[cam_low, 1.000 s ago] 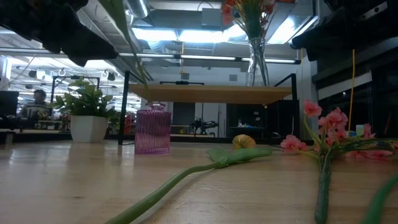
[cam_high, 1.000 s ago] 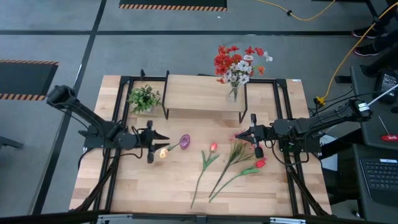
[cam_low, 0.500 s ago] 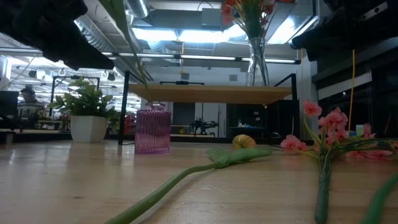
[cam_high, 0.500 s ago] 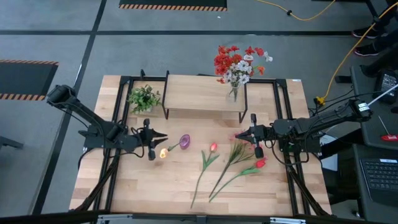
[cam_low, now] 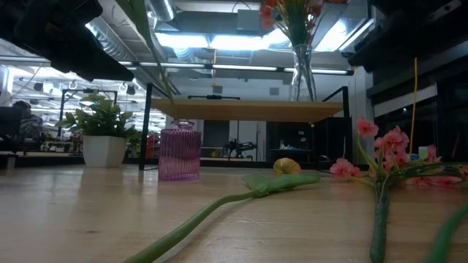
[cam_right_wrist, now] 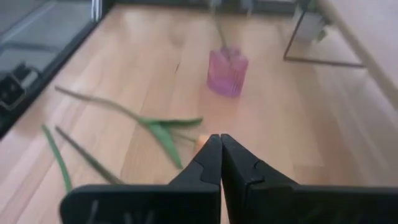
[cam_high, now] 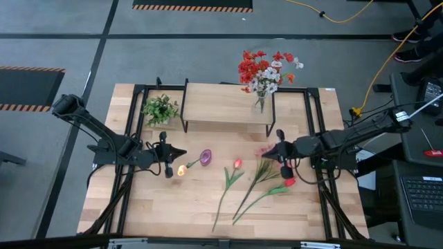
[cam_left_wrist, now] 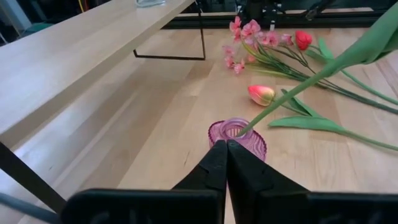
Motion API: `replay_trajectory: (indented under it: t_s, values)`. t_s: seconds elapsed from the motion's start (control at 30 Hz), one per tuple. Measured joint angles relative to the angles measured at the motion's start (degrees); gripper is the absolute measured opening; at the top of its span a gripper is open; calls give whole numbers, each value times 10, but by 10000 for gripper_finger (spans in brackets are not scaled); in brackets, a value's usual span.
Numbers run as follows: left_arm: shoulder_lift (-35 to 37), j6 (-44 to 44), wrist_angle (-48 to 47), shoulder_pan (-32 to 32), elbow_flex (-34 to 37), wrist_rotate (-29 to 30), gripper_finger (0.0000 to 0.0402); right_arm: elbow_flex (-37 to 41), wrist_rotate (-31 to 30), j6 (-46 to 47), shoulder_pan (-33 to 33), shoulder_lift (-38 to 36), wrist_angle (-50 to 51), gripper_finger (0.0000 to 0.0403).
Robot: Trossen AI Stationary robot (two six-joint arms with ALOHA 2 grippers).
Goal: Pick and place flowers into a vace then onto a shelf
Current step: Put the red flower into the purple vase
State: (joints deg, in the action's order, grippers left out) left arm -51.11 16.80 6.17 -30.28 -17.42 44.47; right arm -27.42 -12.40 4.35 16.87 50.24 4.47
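A wooden table carries a low shelf at its far edge, with a clear vase of red and white flowers on the shelf's right end and a small green plant beside its left end. The left gripper hovers just left of a small pink vase, its fingers pressed together on nothing beside a yellow tulip whose stem end sits in that vase. The right gripper hangs empty with fingers pressed together over a pink spray; an orange tulip and a red tulip lie loose on the table nearby.
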Motion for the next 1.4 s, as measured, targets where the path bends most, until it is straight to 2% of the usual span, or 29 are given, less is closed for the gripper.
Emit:
replay_trajectory:
  t_s: [0.4, 0.67, 0.83, 1.03, 1.2, 1.4]
  values:
    - [0, 1, 0, 0, 0, 1, 7, -169, -1, 1, 42, 163, 176, 2]
    - [0, -24, 0, 0, 0, 43, 2, -245, -35, 33, 93, 253, 280, 2]
    - [0, -25, 0, 0, 0, 45, 8, -280, -36, 89, 124, 283, 310, 5]
    - [0, -25, 0, 0, 0, 45, 5, -305, -36, 94, 152, 314, 339, 4]
    - [0, -25, 0, 0, 0, 45, 2, -305, -31, 149, 153, 318, 348, 18]
    - [0, 2, 0, 0, 0, 45, 5, -293, -10, 149, 153, 318, 344, 48]
